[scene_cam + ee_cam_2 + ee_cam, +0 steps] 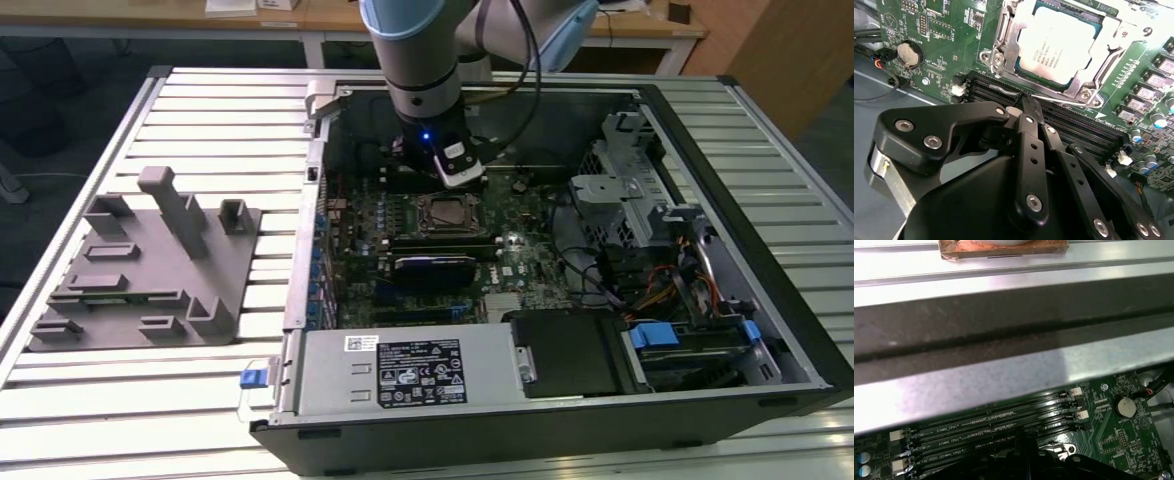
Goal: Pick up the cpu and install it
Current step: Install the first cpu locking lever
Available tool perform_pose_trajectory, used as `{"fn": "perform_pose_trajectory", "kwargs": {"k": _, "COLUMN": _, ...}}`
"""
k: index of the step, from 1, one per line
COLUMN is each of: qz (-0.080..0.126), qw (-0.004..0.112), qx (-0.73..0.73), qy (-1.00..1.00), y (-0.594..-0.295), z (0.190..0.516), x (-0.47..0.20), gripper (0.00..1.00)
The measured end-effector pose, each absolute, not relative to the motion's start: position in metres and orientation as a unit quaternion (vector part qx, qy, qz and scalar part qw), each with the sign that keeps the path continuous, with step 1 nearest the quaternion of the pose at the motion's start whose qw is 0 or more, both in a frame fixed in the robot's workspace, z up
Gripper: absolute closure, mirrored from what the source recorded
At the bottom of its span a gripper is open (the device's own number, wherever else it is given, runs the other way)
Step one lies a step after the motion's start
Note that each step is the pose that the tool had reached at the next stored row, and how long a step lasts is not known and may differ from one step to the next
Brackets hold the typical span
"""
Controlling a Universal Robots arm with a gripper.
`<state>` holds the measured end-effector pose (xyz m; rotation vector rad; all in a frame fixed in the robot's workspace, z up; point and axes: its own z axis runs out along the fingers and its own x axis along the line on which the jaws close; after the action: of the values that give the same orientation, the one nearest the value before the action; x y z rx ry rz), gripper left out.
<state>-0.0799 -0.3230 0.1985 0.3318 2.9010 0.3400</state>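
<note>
The cpu [1060,46] sits in the socket [1004,47] on the board [949,30], its pale metal top facing up and framed by the socket's silvery bracket; in the exterior view the same chip [445,212] lies near the middle of the board [527,262], inside the open case [694,400]. The gripper [1025,102] hangs just beside the socket, over the black memory slots [1079,127] that run along one side of it. Its fingers [1029,150] are pressed together to a single tip with nothing between them, and that tip lies at the thin metal lever [1054,101] running along the socket's edge; whether it touches the lever cannot be told. In the exterior view the arm [420,60] comes down into the case from the far side, with the gripper [458,178] just behind the socket and a small blue light on the wrist. A round coin cell [908,54] sits on the board well apart from the socket, past the end of the slots; the first wrist view shows it [1125,408] beyond the same slots [994,427], under the case's grey metal wall [1004,375]. Outside the case, to the exterior view's left, a grey tray [147,270] with upright posts rests on the slatted table [80,410].
</note>
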Motion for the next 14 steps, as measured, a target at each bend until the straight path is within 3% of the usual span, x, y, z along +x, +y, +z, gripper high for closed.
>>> {"fn": "perform_pose_trajectory", "kwargs": {"k": 14, "qz": 0.105, "qw": 0.102, "qx": 0.111, "qy": 0.983, "y": -0.3230, "z": 0.1935, "x": -0.0796, "gripper": 0.89}}
